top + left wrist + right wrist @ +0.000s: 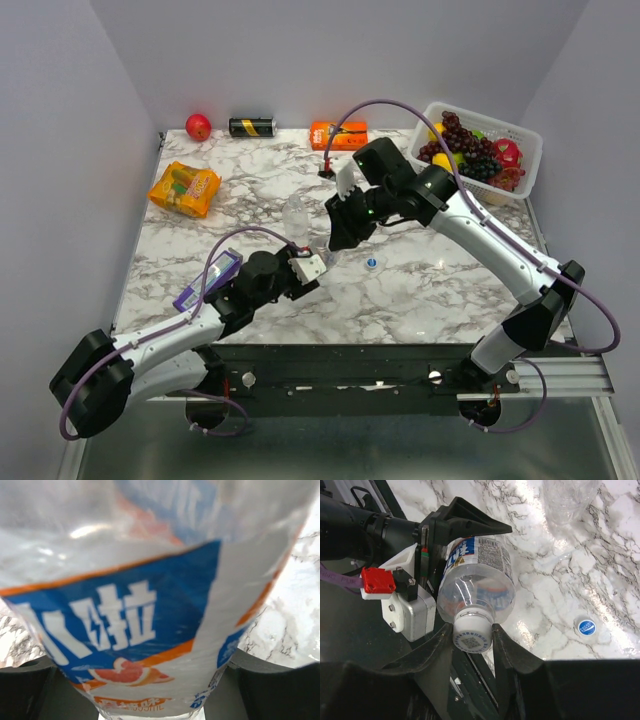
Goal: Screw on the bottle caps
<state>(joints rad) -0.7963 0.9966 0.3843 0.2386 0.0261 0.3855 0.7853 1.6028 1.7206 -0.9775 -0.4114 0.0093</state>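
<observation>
- Near the middle of the marble table (440, 290), the white cap (472, 632) sits on the labelled bottle (477, 575), with the right gripper (472, 636) pinching it.
- The left gripper (150, 695) clamps the bottle's body; we should hold firm and twist squarely.
- The blue cap (585, 626) and the bare bottle (567, 495) wait nearby.
</observation>
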